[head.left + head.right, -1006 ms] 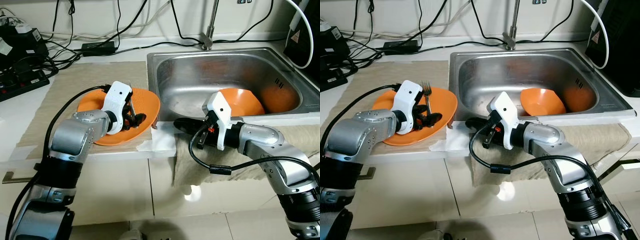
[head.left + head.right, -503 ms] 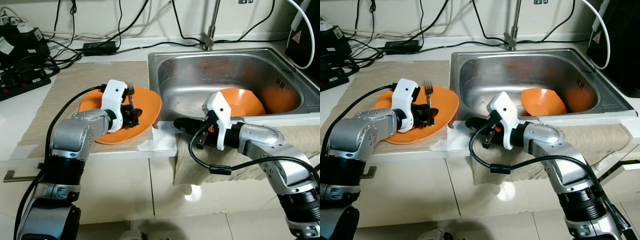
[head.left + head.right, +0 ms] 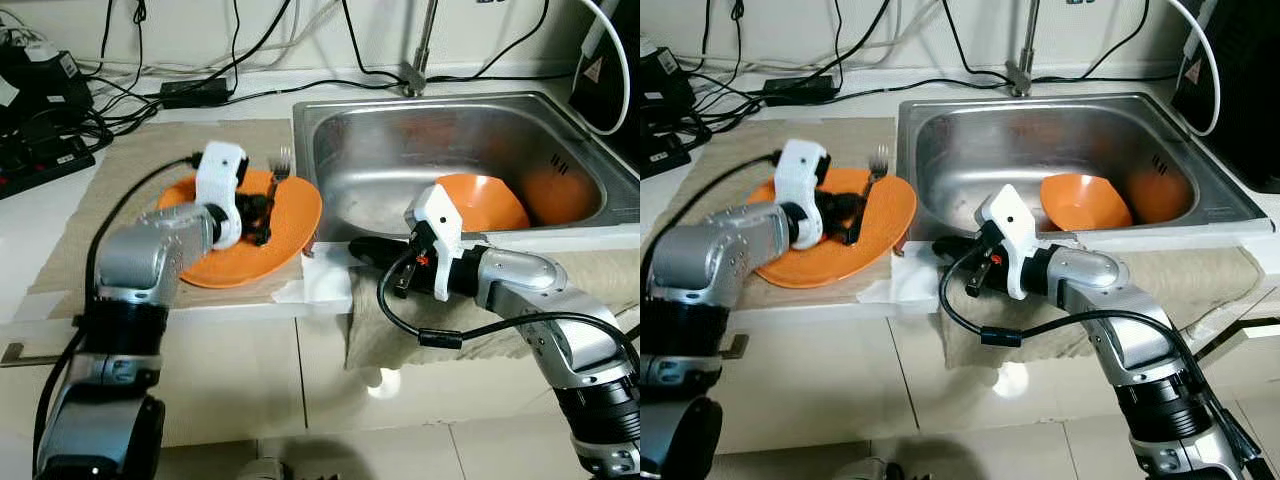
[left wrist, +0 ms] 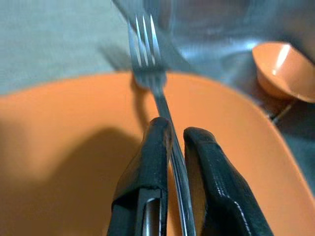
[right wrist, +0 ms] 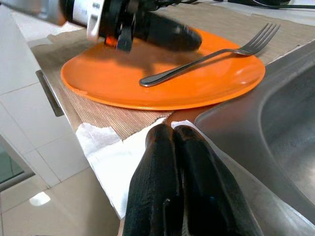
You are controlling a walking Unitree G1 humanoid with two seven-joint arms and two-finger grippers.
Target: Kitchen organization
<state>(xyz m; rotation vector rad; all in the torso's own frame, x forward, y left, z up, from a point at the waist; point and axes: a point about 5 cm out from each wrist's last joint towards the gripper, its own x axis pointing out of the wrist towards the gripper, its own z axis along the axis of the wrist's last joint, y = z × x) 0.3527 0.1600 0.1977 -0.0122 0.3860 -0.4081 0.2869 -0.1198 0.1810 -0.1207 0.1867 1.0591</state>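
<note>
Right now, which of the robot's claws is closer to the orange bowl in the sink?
The right gripper. It rests shut on the sink's front edge, just in front of the orange bowl. The left gripper is over the orange plate, where a fork lies.

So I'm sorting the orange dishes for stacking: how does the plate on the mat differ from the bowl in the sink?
The plate is wide and shallow; the bowl is smaller across and deep. The plate rests on the woven mat beside the sink, while the bowl sits tilted inside the steel sink. The plate has a fork lying on it; the bowl looks empty. Both are the same plain orange.
</note>
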